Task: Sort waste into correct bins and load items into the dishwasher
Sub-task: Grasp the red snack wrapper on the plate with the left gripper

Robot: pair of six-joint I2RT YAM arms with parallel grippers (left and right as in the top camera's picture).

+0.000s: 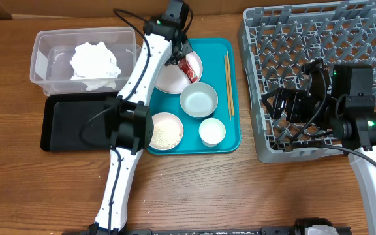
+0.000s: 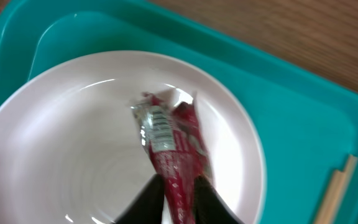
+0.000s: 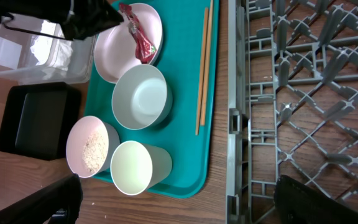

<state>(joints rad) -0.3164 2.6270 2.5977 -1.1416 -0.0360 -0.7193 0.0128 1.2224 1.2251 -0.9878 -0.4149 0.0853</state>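
Fingertips of the left gripper point(image 2: 178, 200) hover above the near end of the red-and-white wrapper point(image 2: 171, 146). Only their dark tips show at the bottom edge of the wrist view, and the wrapper's near end is cut off there. The wrapper's crinkled far end reaches over the middle of the white plate point(image 2: 55, 155). Whether it touches the plate is hard to tell. The plate sits in the far left corner of the teal tray point(image 2: 291, 118), partly hidden overhead by the left arm. The chopsticks point(image 1: 228, 85) lie side by side along the tray's right side. The blue-grey bowl point(image 1: 198, 100), the white cup point(image 1: 212, 132) and the small white bowl point(image 1: 165, 130) holding rice point(image 3: 95, 149) stand nearer. The napkin point(image 1: 96, 60) lies in the clear tub point(image 1: 44, 59), with the black tray point(image 1: 70, 124) just in front.

The right gripper point(image 1: 276, 104) hangs over the dish rack point(image 1: 344, 32). Its fingers point(image 3: 319, 199) are spread wide with nothing between them, showing as blurred dark shapes in the bottom corners.
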